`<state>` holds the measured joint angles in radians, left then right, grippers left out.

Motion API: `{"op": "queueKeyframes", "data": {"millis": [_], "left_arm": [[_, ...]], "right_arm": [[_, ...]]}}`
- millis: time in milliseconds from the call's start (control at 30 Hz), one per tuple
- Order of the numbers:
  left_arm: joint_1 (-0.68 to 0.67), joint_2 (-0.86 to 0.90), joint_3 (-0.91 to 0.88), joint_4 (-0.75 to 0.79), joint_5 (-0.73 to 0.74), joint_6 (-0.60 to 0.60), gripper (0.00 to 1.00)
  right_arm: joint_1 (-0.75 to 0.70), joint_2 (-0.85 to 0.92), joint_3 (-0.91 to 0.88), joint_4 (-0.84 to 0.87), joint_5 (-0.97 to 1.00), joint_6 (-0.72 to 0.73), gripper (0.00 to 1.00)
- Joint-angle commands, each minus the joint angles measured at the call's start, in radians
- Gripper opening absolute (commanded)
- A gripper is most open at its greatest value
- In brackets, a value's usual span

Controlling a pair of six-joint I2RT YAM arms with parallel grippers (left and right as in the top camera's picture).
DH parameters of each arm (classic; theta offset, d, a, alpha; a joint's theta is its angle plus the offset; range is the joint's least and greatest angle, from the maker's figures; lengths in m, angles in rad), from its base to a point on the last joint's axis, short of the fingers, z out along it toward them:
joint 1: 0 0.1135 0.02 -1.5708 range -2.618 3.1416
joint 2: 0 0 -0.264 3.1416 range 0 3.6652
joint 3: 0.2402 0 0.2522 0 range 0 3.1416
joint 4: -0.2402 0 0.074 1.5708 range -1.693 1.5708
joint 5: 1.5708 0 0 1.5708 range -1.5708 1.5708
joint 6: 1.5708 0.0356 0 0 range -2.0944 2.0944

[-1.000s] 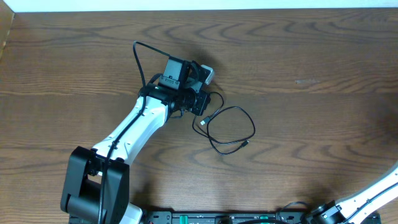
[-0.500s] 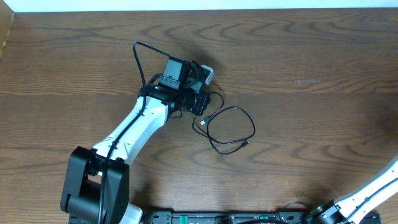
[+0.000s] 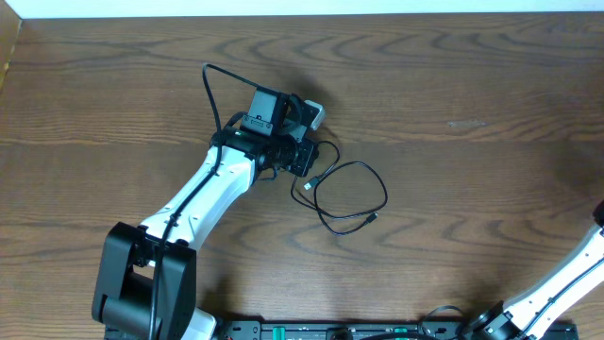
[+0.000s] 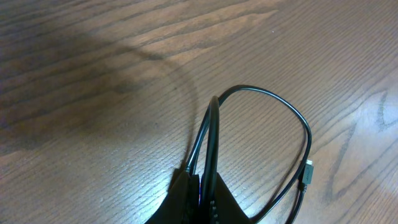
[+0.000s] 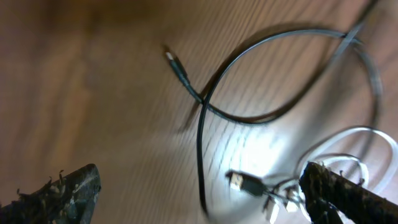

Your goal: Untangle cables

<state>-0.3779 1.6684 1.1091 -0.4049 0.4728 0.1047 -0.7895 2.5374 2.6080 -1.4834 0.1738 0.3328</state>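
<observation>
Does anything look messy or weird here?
Yes. In the right wrist view, a black cable crosses over itself and runs into the loops of a white cable, making a tangle. That view is blurred.

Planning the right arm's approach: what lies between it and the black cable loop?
Only bare table, in the overhead view; nothing stands between the right arm and the black cable.

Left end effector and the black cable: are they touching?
Touching. The left wrist view shows the black cable running down between the shut jaws of the left end effector, pinched there.
</observation>
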Motion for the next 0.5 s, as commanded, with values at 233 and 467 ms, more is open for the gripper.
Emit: {"op": "queueKeyframes", "data": {"millis": [233,467], "left_arm": [[-0.002,-0.016,0.007,-0.005,0.013,0.026,0.08],[-0.001,-0.016,0.007,0.003,0.013,0.026,0.08]], "right_arm": [[0.125,-0.298,0.014,-0.061,0.015,0.010,0.99],[0.223,-0.406,0.014,-0.141,-0.003,-0.029,0.99]]}}
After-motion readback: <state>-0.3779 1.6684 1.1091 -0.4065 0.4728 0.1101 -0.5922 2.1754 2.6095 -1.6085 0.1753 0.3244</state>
